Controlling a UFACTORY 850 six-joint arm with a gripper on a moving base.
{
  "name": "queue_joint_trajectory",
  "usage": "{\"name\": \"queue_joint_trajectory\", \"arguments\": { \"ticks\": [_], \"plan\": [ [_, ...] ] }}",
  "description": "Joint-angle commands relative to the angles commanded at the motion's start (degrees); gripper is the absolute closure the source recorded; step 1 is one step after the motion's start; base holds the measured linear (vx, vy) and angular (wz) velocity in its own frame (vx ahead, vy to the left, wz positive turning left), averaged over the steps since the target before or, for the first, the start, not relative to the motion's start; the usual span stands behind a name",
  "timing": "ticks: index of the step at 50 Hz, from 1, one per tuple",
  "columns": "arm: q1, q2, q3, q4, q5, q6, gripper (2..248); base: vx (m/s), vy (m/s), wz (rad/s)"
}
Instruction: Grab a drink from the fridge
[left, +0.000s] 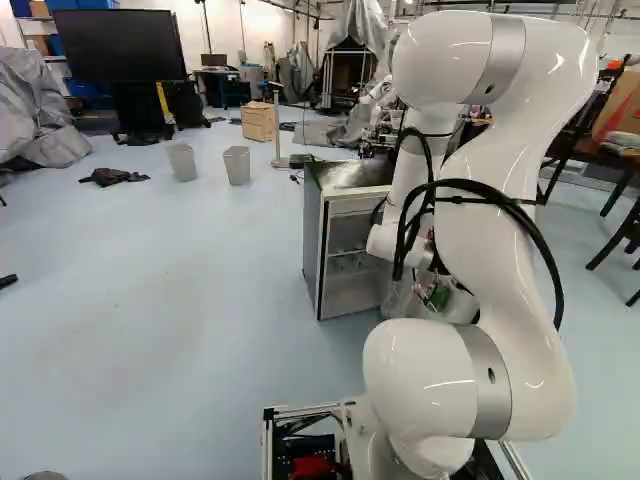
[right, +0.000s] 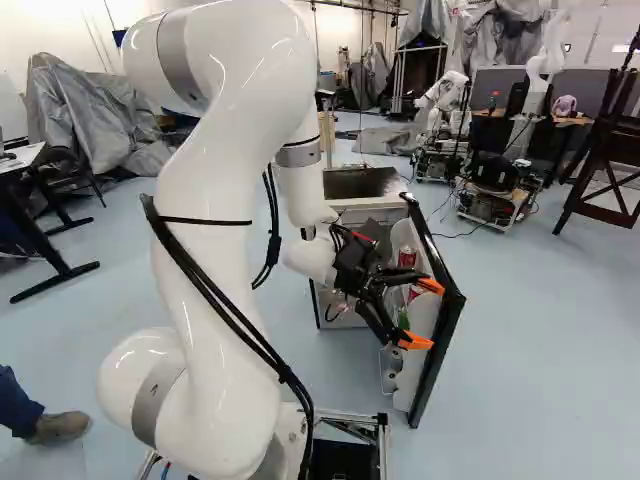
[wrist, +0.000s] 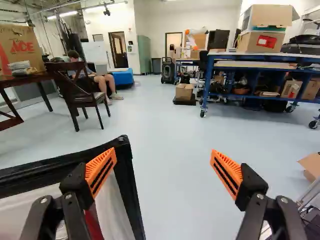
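By the fridge door (right: 443, 345), the bent arm (right: 215, 170) holds its gripper (right: 435, 316) spread.

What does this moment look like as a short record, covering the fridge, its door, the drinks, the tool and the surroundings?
fridge: small, ahead of the base
door: standing open
drinks: red can inside the door; a green item lower down, kind unclear
tool: open, at the open door
held: nothing
grab: not yet made
surroundings: two bins, black screen, wooden chair
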Motion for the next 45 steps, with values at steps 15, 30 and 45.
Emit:
{"name": "queue_joint_trajectory", "arguments": {
  "ticks": [15,30,45],
  "plan": [
    [-0.2,-0.3,-0.9,0.0,0.0,0.0,3,0.000,0.000,0.000],
    [-1.1,-1.0,-2.9,0.0,0.0,0.0,3,0.000,0.000,0.000],
    [-2.1,-1.7,-5.0,0.0,0.0,0.0,3,0.000,0.000,0.000]
  ]
}}
